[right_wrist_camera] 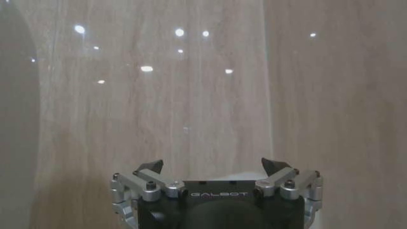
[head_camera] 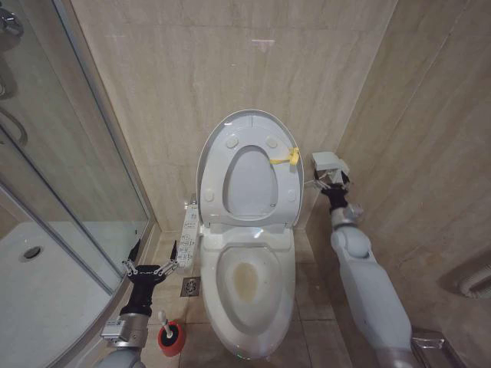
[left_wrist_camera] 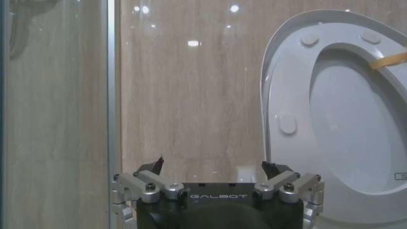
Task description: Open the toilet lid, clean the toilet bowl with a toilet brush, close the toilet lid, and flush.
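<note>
Red-cupped toilet brush (head_camera: 166,326) stands at lower left of the head view, handle upright, just below-right of the empty, wide-open left claw (head_camera: 153,255); the empty, open right claw (head_camera: 328,178) hangs beside the raised toilet lid (head_camera: 249,170).

Left claw (head_camera: 153,257): black body, silver metal linkage bars joined by visible screws, dark pointed fingertips (left_wrist_camera: 156,165). The wrist views show white "GALBOT" lettering across the black housing, with paired silver knuckle links on each side, each carrying a round screw head. Behind the left claw, a black wrist segment joins a grey cylindrical section bearing a small label.

Right claw (head_camera: 330,175): same black-and-silver construction, with dark fingertips (right_wrist_camera: 275,167) and a white box-shaped module at its end. Right arm: black wrist, grey ribbed joint collar, then a long smooth white rounded forearm shell.
</note>
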You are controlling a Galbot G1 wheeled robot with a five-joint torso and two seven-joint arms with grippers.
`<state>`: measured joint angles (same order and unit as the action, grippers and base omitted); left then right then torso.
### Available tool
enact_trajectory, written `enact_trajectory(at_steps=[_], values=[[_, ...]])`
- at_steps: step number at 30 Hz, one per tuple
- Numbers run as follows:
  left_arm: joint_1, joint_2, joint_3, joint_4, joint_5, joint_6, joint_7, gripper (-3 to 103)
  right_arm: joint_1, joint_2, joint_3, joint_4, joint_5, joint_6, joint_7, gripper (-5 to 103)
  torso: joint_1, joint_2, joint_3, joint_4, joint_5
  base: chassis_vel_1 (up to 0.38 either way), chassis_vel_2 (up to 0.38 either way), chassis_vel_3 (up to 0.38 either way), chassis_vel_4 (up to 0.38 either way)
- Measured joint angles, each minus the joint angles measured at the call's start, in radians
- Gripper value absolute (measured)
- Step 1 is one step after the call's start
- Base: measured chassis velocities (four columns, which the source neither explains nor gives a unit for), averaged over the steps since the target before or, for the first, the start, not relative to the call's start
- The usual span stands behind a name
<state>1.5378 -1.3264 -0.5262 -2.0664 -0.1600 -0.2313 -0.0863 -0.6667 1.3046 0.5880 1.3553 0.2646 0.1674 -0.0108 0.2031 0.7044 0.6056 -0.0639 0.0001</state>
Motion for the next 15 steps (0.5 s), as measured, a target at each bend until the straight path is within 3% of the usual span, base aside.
enact_trajectory(at_steps=[15], values=[[0.0,0.0,0.0,0.0,0.0,0.0,0.0,100,0.062,-0.012,-0.13,0.007,0.021,-0.051,0.039,100,0.0,0.0,0.0,-0.0001,-0.0002,0.0,0.0,0.0,0.0]])
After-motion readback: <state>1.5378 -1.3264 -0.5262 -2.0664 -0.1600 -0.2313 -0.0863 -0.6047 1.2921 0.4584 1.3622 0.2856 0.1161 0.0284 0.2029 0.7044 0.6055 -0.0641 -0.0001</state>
